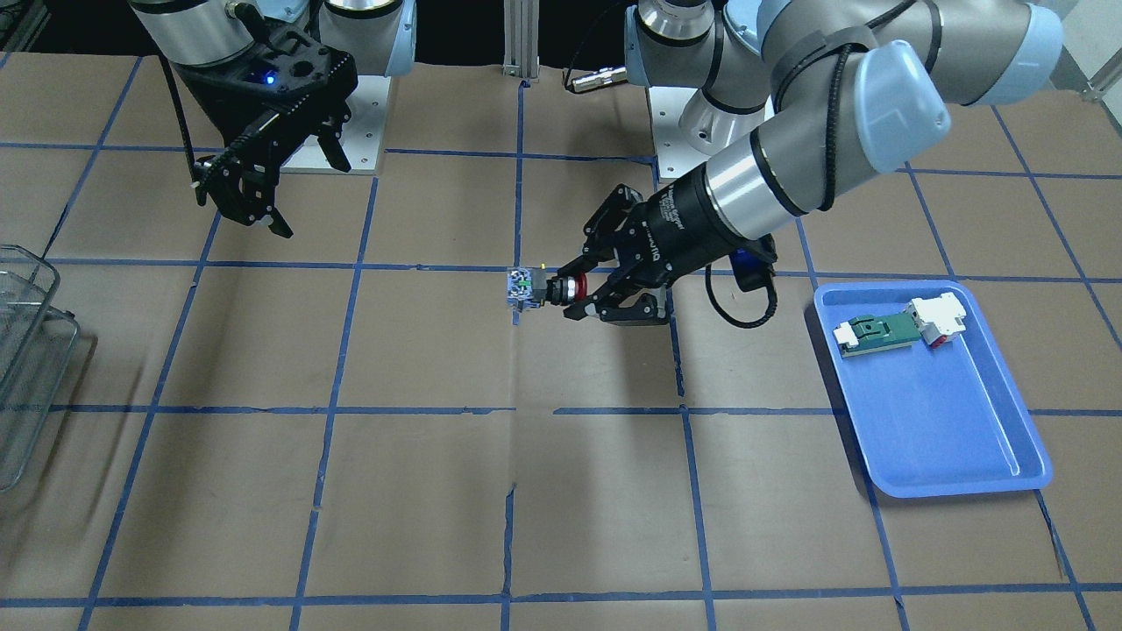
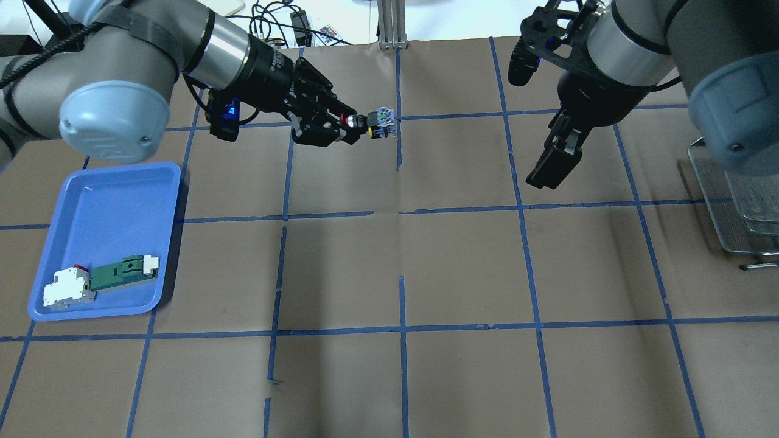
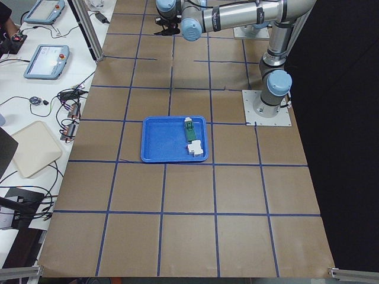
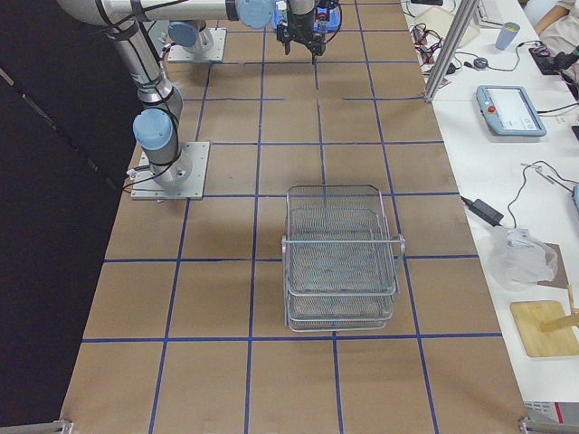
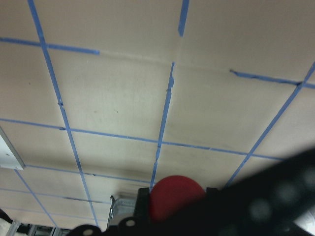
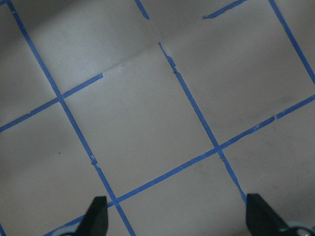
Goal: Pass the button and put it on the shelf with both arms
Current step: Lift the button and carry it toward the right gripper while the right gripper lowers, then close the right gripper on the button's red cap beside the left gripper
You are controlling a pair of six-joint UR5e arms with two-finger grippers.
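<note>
My left gripper point(image 1: 570, 294) is shut on the button point(image 1: 536, 289) and holds it level above the middle of the table. The red cap sits between the fingers, and the blue-white block points toward my right arm. The button point(image 2: 374, 120) also shows in the overhead view, at the left gripper point(image 2: 353, 125). The left wrist view shows only the red cap point(image 5: 176, 196). My right gripper point(image 1: 311, 197) is open and empty, hanging above the table well apart from the button; its fingertips point(image 6: 96, 216) are spread wide. The wire shelf point(image 2: 730, 207) stands at the table's far right end.
A blue tray point(image 2: 103, 194) on my left side holds a green-and-white flat part point(image 2: 122, 274) and a white-and-red block point(image 2: 67, 287). Brown paper with a blue tape grid covers the table. The shelf point(image 4: 342, 262) has two tiers.
</note>
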